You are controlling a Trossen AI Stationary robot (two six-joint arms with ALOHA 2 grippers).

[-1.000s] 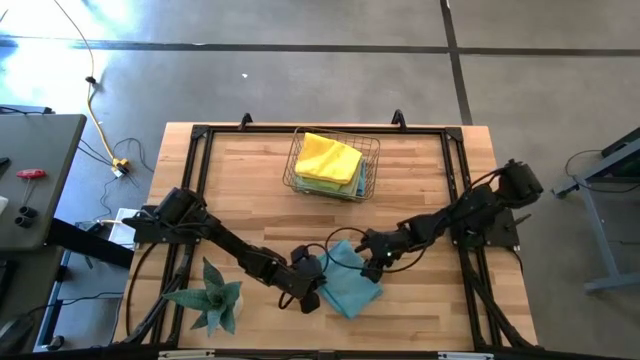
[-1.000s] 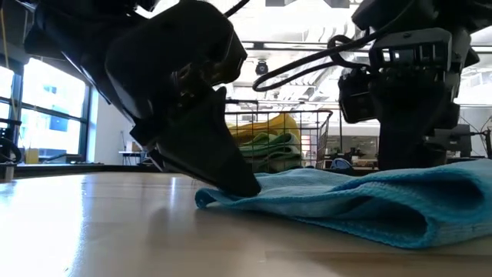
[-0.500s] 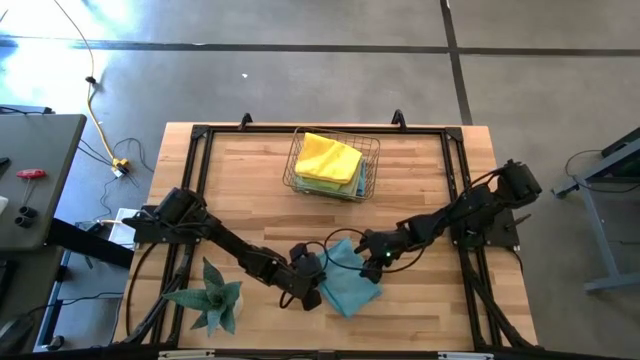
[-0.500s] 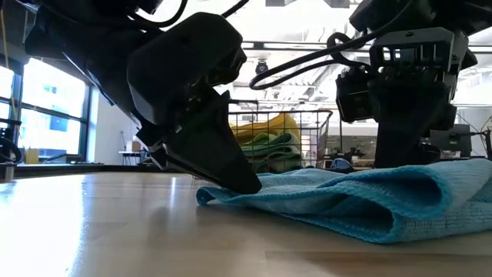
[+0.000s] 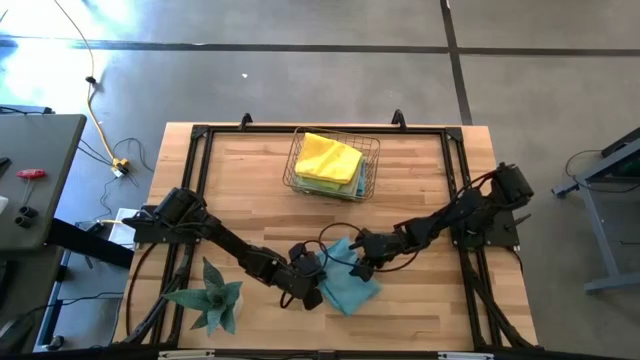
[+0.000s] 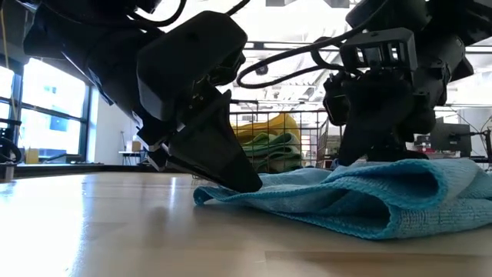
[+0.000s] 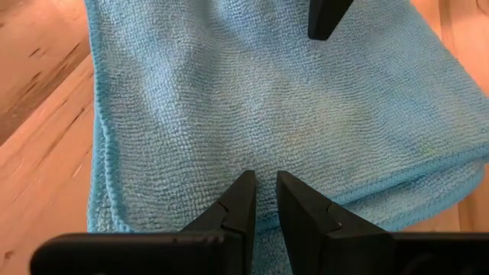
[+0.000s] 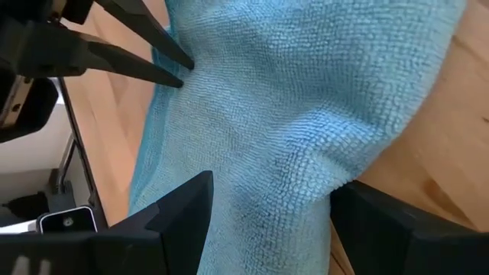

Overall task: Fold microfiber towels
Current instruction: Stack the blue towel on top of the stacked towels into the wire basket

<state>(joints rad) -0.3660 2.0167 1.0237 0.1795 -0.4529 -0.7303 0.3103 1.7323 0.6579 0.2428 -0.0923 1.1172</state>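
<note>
- We saw a nubby, looped-pile light blue towel (image 7: pixel 267 99), folded double, lying on the wooden counter (image 5: pixel 420 160).
- Left gripper (image 7: pixel 261 200) pinched its layered edge; right gripper (image 8: pixel 267 221) stood spread wide over a raised fold.

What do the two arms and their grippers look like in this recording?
Both arms are dark, jointed segments with black cables looping beside them. The left gripper has two slim black fingers tapering to points from a blocky black body. The right gripper has broader, flat black fingers. No markings or coloured parts are visible.
</note>
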